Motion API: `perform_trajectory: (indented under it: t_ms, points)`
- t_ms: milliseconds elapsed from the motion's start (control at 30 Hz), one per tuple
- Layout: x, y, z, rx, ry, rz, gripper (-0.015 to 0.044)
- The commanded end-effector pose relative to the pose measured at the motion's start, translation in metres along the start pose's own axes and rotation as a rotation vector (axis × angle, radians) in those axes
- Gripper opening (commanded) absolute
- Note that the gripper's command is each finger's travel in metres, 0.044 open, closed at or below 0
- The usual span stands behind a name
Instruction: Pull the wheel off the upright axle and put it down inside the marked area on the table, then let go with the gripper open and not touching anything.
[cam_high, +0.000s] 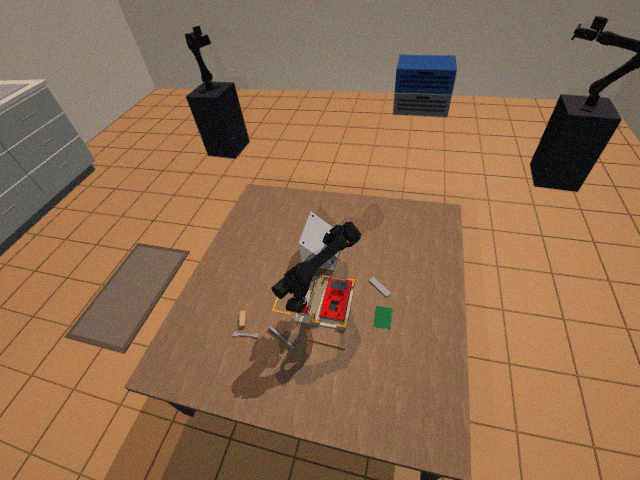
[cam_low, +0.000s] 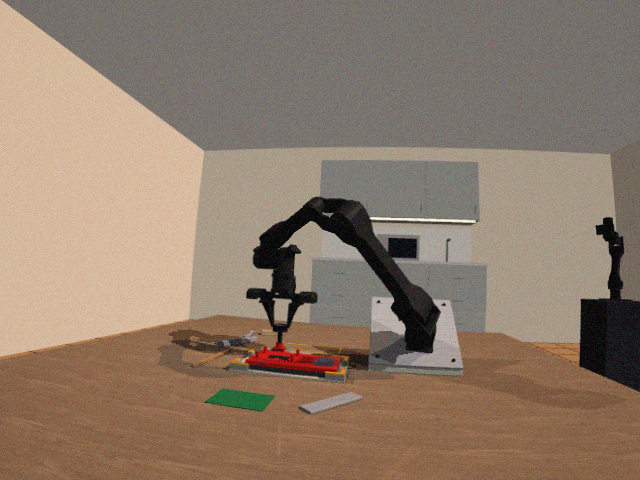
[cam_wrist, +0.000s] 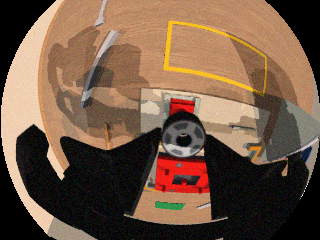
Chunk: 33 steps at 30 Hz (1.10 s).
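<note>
Gripping the wheel (cam_wrist: 183, 135) by its rim, the jaws (cam_low: 279, 327) are closed on it from straight above, with the arm (cam_low: 361, 242) arched over so the pull runs along the upright axle (cam_low: 279, 341) rather than sideways. From the exterior view the wheel appears lifted above the red car (cam_low: 294, 360), the landmark here, at that car's end away from the arm's base plate (cam_low: 454, 361); whether it has fully cleared the axle I cannot tell. The car lies flat on one pale fixture board (cam_low: 338, 375), which I judge keeps the axle vertical. One yellow-outlined area (cam_wrist: 215, 55) is marked on the bench (cam_low: 465, 439) just beside the car, on the side away from the green card, close enough for a short carry. Counted around the car: one green card (cam_low: 239, 399), one grey strip (cam_low: 330, 402), one small wooden block (cam_high: 241, 318), one spanner (cam_high: 245, 334), one plain grey metal bar, one thin wooden stick (cam_high: 325, 342).
</note>
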<state>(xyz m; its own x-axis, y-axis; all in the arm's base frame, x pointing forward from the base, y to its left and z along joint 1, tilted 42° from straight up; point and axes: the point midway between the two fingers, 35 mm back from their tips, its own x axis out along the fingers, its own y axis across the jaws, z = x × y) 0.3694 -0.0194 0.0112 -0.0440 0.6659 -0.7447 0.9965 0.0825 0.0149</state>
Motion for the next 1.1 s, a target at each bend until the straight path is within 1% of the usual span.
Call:
perform_trajectory:
  t_ms: [0, 333, 633, 667, 700, 1067]
  points:
    - [-0.002, 0.0, 0.0, -0.006, -0.004, -0.002, 0.0]
    - [-0.008, 0.0, 0.0, -0.005, -0.004, -0.002, 0.0]
    - [-0.038, -0.001, 0.0, -0.004, -0.004, -0.002, 0.0]
    - [-0.039, -0.001, 0.0, -0.004, -0.004, -0.002, 0.0]
    - [-0.031, -0.001, 0.001, 0.003, 0.0, 0.001, 0.0]
    - [-0.037, -0.03, 0.056, 0.002, -0.012, 0.0, 0.0]
